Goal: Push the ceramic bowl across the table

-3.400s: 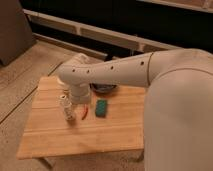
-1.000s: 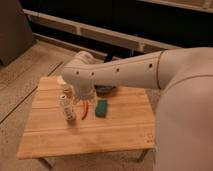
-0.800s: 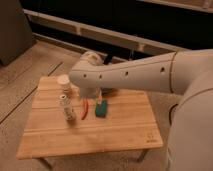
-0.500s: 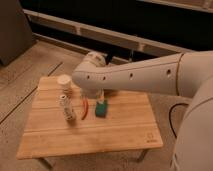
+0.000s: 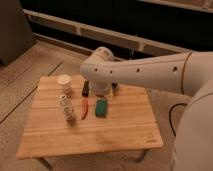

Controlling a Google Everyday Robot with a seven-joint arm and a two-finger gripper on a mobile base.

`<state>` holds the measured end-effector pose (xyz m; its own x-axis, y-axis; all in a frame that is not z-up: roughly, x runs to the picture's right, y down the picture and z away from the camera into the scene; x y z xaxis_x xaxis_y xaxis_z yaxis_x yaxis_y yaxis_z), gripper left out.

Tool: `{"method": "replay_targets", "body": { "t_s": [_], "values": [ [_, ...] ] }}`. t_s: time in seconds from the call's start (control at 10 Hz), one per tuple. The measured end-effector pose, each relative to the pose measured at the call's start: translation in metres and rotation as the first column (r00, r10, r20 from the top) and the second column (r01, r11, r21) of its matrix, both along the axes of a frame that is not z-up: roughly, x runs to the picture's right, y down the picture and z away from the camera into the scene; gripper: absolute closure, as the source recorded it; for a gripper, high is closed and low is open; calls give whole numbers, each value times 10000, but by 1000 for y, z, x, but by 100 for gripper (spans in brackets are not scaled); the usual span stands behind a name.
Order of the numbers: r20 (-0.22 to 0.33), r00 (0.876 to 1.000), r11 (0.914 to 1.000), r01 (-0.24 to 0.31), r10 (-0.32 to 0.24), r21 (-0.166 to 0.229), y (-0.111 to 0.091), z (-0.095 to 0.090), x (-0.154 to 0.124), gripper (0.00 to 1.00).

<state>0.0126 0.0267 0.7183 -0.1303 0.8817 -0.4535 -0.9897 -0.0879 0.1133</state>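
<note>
- Your gripper is well above the far middle of the table, mostly hidden under the big white arm that reaches in from the right.
- You cannot tell whether the jaws are spread or pressed together; the arm covers them.
- Ceramic bowl: only a dark sliver shows, at the far edge of the table, poking out just right of the gripper end. The rest sits behind the arm.
- Bowl vs jaws: it shows on the gripper's right side; you cannot tell whether they touch.
- Black block lies just left of the gripper, near the far edge.
- Cream cup stands upright left of the block, at the far left of the table.
- Green sponge lies just in front of the gripper, toward the camera.
- Red pepper-shaped item lies just left of the sponge.
- Small patterned bottle stands upright left of the red item.
</note>
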Motion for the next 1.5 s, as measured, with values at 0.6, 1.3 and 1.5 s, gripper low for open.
{"method": "replay_targets", "body": {
  "t_s": [0.6,1.3,1.5],
  "values": [
    [1771,9700,9787,1411,-1669,1492,-58,23,17,35],
    [1641,9700,9778,1572,-1792,1389,-83,71,31,35],
    [1444,9577,9619,2270,-2489,1522,-108,106,30,35]
  ]
}}
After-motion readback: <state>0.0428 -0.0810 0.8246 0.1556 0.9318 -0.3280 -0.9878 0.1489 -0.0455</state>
